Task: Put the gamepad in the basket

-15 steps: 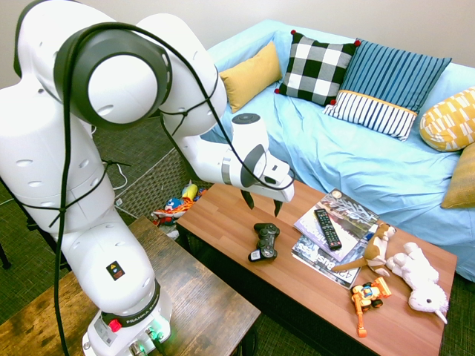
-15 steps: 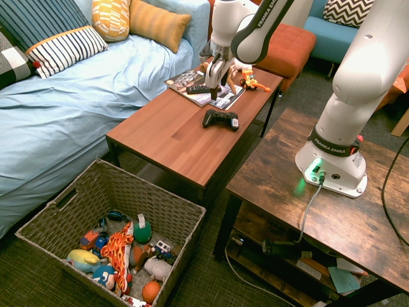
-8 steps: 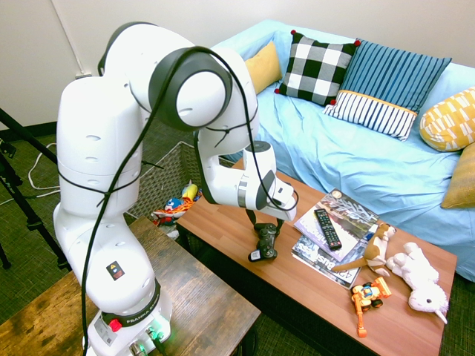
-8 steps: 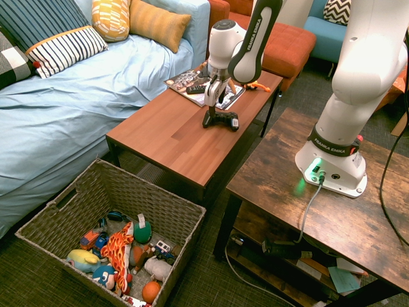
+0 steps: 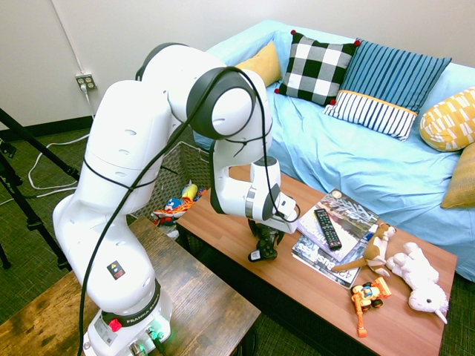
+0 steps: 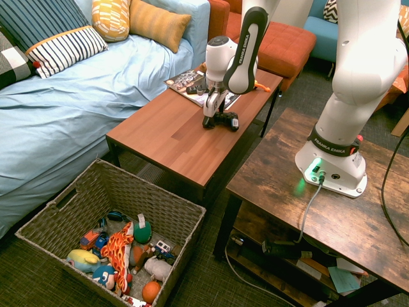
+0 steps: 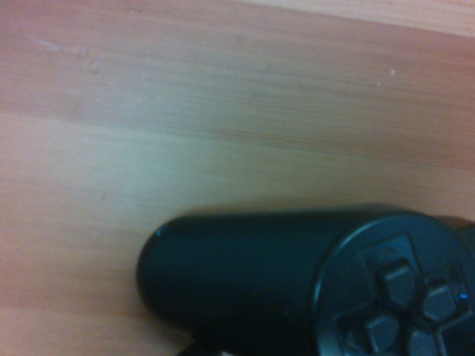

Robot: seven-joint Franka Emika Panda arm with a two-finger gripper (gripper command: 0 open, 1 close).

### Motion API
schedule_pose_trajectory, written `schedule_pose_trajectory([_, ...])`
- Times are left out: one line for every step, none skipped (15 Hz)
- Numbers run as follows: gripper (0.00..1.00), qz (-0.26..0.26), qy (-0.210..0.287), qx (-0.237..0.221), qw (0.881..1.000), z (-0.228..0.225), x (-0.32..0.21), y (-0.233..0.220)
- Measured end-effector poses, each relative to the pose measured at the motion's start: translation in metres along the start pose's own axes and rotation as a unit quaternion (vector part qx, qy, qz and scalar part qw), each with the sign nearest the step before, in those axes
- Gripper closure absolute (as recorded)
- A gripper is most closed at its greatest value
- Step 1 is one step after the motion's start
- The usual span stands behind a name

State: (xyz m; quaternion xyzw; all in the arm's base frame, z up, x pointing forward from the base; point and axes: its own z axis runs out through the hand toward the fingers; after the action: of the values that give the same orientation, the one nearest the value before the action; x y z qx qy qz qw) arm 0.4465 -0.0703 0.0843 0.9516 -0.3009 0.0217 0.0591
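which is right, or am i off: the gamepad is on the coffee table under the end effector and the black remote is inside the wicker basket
The remote is misplaced: the first exterior view shows it on the magazines on the coffee table. The rest stands.

pale wall (image 5: pixel 171 22) | blue-draped sofa (image 5: pixel 326 141) | dark carpet (image 6: pixel 255 176) | red-orange ottoman (image 6: pixel 281 54)

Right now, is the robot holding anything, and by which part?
Nothing appears held: the gripper is around one horn of the gamepad, jaws open, and the gamepad rests on the coffee table.
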Motion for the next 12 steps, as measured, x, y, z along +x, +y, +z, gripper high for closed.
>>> schedule_pose_trajectory([1.00, 0.008, -0.002, 0.002, 1.000, 0.000, 0.002, 0.000])
schedule_pose_trajectory([1.00, 0.011, -0.007, 0.004, 1.000, 0.001, 0.005, 0.001])
schedule_pose_trajectory([1.00, 0.013, -0.011, 0.007, 1.000, 0.001, 0.007, 0.001])
schedule_pose_trajectory([1.00, 0.016, -0.015, 0.010, 1.000, 0.002, 0.008, 0.001])
schedule_pose_trajectory([1.00, 0.019, -0.019, 0.014, 1.000, 0.002, 0.009, 0.001])
schedule_pose_trajectory([1.00, 0.020, -0.023, 0.018, 0.999, 0.002, 0.009, 0.001])
schedule_pose_trajectory([1.00, 0.021, -0.026, 0.021, 0.999, 0.003, 0.009, 0.001])
schedule_pose_trajectory([1.00, 0.022, -0.028, 0.024, 0.999, 0.003, 0.010, 0.000])
schedule_pose_trajectory([1.00, 0.022, -0.030, 0.026, 0.999, 0.002, 0.010, 0.000])
schedule_pose_trajectory([1.00, 0.022, -0.031, 0.029, 0.999, 0.002, 0.010, -0.001])
schedule_pose_trajectory([1.00, 0.024, -0.033, 0.031, 0.999, 0.001, 0.011, -0.001])
schedule_pose_trajectory([1.00, 0.025, -0.035, 0.034, 0.998, 0.000, 0.013, -0.001])
